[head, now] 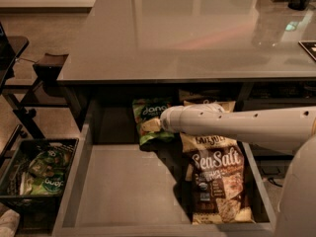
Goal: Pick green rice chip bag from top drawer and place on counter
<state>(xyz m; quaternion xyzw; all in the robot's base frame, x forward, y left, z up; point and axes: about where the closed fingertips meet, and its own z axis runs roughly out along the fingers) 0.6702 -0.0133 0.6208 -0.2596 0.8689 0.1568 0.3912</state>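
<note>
Step in hand: by my reading, getting hold of the green bag at the back of the drawer; the lift and the move to the counter are not yet done.
Green bag (147, 112): lies in the drawer (123, 181) against its back edge, a little left of the middle and partly under the counter's front edge. Its dark logo faces up. Its right side is hidden behind the end of the arm.
Gripper (159, 123): at the tip of the pale arm (247, 127), which reaches in from the right edge. It sits over the bag's right side; whether it touches the bag or hangs just above it is unclear.
Grip: cannot tell whether it is apart, together or clamped on the bag.
Brown bag (217, 181): lies along the drawer's right edge, from the front right corner back under the arm and just beside the green bag.
Counter (187, 33): broad glossy top above the drawer, with bare surface near its front edge.
Doing it well: pinch the bag's upper part, not the neighbour. Draw it toward the drawer's front edge before lifting, so it clears the counter's overhang. Set it down well in from the counter's front edge.
Risk: a thin, slippery pouch may slide out, or the brown bag may be dragged along.
</note>
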